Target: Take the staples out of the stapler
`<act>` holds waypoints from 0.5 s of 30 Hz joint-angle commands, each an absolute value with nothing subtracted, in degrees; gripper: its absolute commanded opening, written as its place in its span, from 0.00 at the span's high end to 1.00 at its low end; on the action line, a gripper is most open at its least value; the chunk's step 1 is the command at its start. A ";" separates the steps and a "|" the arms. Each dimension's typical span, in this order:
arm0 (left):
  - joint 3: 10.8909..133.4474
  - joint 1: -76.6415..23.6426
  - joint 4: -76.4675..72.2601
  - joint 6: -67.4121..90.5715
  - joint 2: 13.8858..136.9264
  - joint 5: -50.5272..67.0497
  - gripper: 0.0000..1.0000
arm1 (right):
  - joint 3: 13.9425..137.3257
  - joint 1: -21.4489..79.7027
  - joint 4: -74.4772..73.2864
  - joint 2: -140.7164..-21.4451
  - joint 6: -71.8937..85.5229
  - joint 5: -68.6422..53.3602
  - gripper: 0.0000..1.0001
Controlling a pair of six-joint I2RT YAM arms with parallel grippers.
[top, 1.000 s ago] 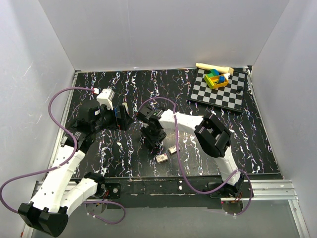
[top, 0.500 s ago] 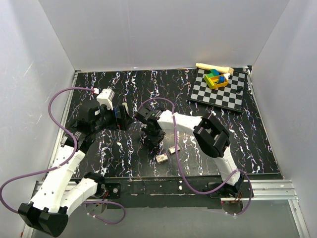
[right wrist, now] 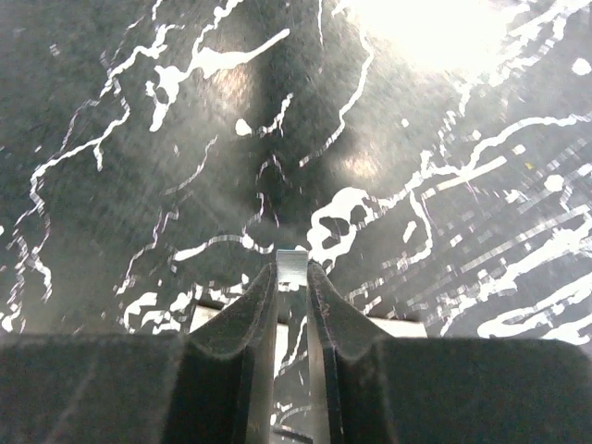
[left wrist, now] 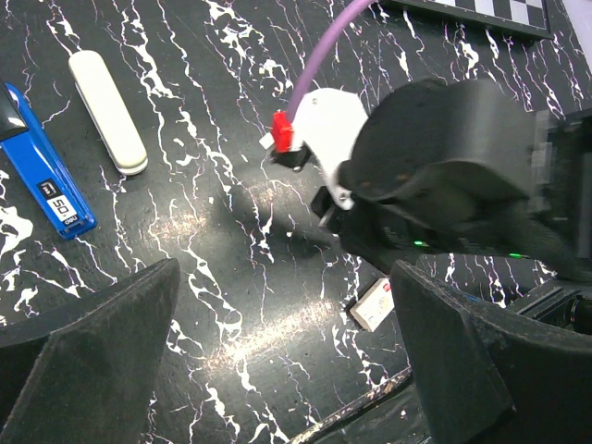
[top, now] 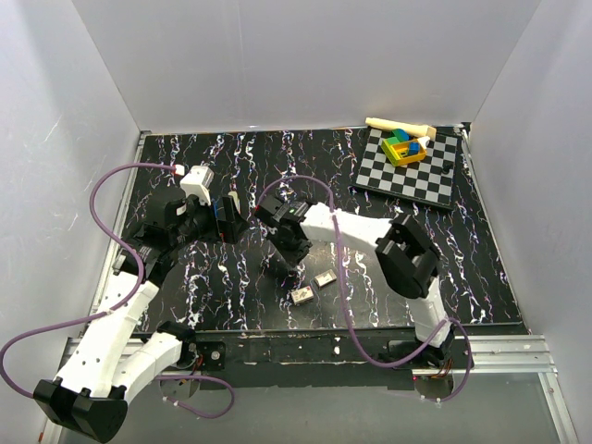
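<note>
Black, white-veined counter (top: 185, 157) with two robot arms reaching over it. The right tool (top: 289, 248) points down near the middle, its jaws drawn almost together on a thin silver strip (right wrist: 291, 262). This is likely a stick of staples, though it is too small to be sure. The left tool (left wrist: 285, 273) hangs spread fully wide with nothing between its fingers. The blue stapler (left wrist: 46, 180) lies flat on the counter at the left of the left wrist view, just beside a cream oblong piece (left wrist: 108, 111) and apart from the right arm. To do this step well, the pinch should probably be square and gentle, and the strip lifted straight so it neither bends nor breaks up. It could then be set down away from the small pale boxes (top: 302, 296). Only the right wrist view shows the strip in the jaws; overhead, the arm hides it. Only the left wrist view shows the stapler plainly; overhead, the left arm covers most of that spot. The overhead view alone shows the whole checkered board (top: 407, 171) with coloured blocks (top: 404, 148) at the far right.
</note>
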State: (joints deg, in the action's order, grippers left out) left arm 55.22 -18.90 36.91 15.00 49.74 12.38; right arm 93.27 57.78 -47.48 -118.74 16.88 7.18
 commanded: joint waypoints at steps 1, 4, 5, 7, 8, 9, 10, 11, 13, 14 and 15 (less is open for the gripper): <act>56.07 -19.07 37.18 14.41 48.60 11.51 0.02 | 92.11 58.01 -49.66 -109.79 18.37 9.75 0.80; 56.25 -19.07 37.27 14.41 48.52 11.60 0.02 | 89.31 58.01 -50.62 -106.01 18.54 11.24 0.80; 56.25 -19.07 37.44 14.33 48.60 11.69 0.02 | 88.17 58.01 -50.71 -104.69 18.54 11.60 0.80; 56.42 -19.07 37.53 14.33 48.60 11.43 0.02 | 85.62 58.01 -50.54 -102.23 18.98 11.78 0.80; 56.51 -19.07 37.53 14.33 48.52 11.34 0.02 | 84.47 58.01 -50.45 -101.26 19.16 11.95 0.80; 56.69 -19.07 37.53 14.41 48.43 11.34 0.02 | 83.24 58.01 -50.19 -100.21 19.33 11.95 0.80; 56.78 -19.07 37.53 14.41 48.43 11.42 0.02 | 82.10 58.01 -50.27 -99.33 19.51 12.04 0.80; 56.78 -19.07 37.53 14.50 48.51 11.60 0.02 | 81.05 58.01 -50.19 -98.62 19.95 12.04 0.80; 56.78 -19.07 37.53 14.68 48.60 11.95 0.02 | 78.94 58.01 -49.66 -97.30 20.65 11.95 0.80; 56.78 -19.07 37.53 14.68 48.60 12.04 0.02 | 77.79 58.09 -49.22 -96.60 21.00 11.87 0.80; 56.78 -19.07 37.62 14.68 48.52 12.04 0.02 | 76.83 58.10 -48.87 -96.16 21.27 11.78 0.80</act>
State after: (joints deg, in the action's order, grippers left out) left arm 55.24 -18.90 37.01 15.00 49.65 12.40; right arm 80.16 57.78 -49.23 -99.15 19.29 10.85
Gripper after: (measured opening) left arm 0.981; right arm 0.220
